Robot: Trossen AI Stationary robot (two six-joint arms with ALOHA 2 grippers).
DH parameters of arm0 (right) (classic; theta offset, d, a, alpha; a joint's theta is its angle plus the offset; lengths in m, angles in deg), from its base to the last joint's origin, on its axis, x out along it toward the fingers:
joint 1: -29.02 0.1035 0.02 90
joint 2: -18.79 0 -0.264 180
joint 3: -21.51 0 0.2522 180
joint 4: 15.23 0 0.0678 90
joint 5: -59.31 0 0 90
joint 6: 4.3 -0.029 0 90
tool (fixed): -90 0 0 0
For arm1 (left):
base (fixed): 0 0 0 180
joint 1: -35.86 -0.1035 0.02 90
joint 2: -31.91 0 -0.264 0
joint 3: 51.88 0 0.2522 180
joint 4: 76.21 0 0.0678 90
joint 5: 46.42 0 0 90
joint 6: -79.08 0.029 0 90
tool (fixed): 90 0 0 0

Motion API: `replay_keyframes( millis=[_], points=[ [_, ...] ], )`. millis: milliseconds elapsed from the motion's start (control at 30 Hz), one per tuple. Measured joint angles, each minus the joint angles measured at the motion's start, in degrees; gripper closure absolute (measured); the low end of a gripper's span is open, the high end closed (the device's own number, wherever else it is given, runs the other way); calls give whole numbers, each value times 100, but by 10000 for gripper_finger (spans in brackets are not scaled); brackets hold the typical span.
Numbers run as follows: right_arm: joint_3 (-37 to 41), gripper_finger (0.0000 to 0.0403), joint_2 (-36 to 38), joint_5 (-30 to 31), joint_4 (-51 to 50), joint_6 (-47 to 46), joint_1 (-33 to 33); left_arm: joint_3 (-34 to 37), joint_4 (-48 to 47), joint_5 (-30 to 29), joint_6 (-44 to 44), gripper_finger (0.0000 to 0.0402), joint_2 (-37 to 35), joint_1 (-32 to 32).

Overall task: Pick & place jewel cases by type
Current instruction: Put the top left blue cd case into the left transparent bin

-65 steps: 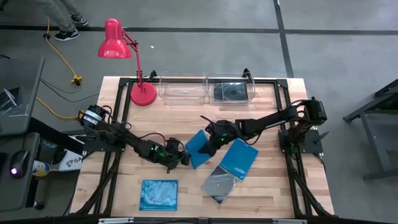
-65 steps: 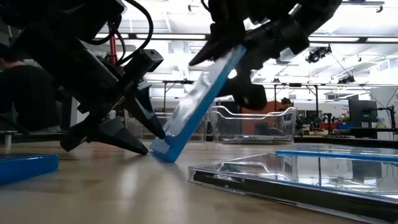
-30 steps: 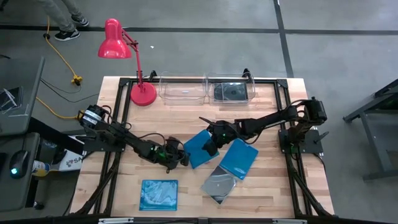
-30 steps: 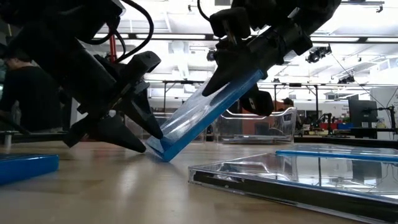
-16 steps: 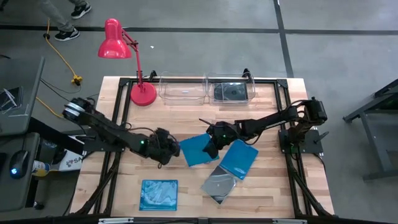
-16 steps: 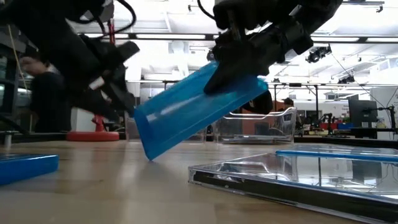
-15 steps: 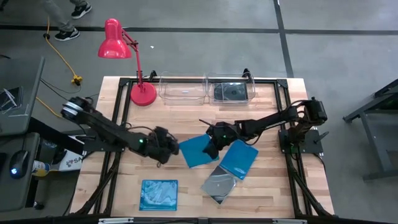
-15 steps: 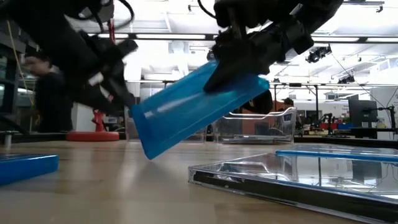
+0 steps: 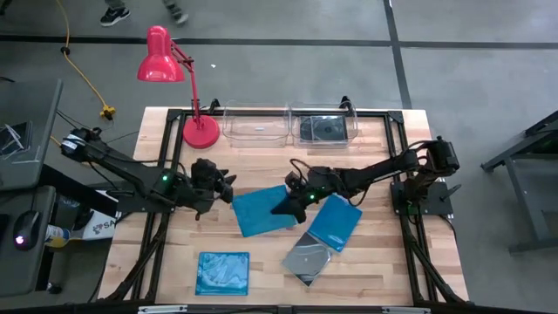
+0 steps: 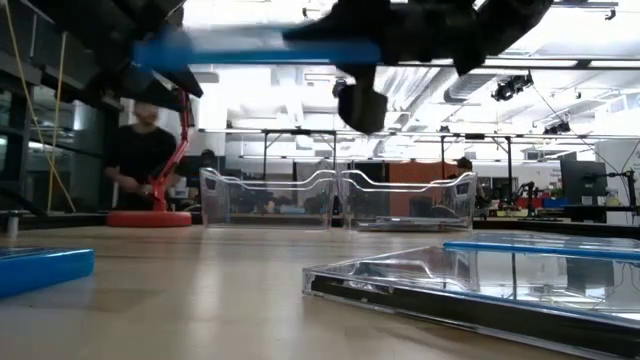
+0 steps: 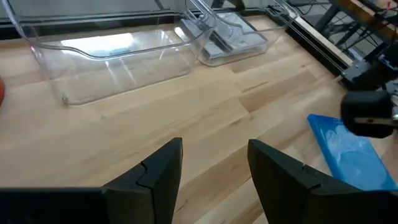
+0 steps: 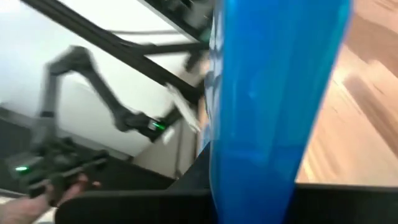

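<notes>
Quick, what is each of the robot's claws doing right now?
Left gripper: open, holding nothing.
Right gripper: shut on a blue jewel case, lifted off the table.

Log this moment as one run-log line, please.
right gripper: shut on bright blue square plastic jewel case, lifted level off table | left gripper: open, empty, beside it | two clear plastic bins: behind

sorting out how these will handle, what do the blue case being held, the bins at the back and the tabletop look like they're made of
Blue case: likely rigid, tinted, slightly see-through plastic with a glossy face; it stays flat though gripped at one edge only.
Bins: clear, thin, glossy plastic; the wood shows through the walls and the rims catch highlights.
Tabletop: pale wood planks, smooth with a low sheen; grain and seams show.
</notes>
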Motion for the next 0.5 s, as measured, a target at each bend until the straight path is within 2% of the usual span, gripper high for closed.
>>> replay_keyframes(
  millis=[167,500],
  points=[
    [0,402,112,-97,446,-3,-27,-2,-216,4,-52,220,-29,9],
    [-20,402,1206,114,445,775,-12,-3,-1067,-34,-503,220,-209,4]
  ],
)
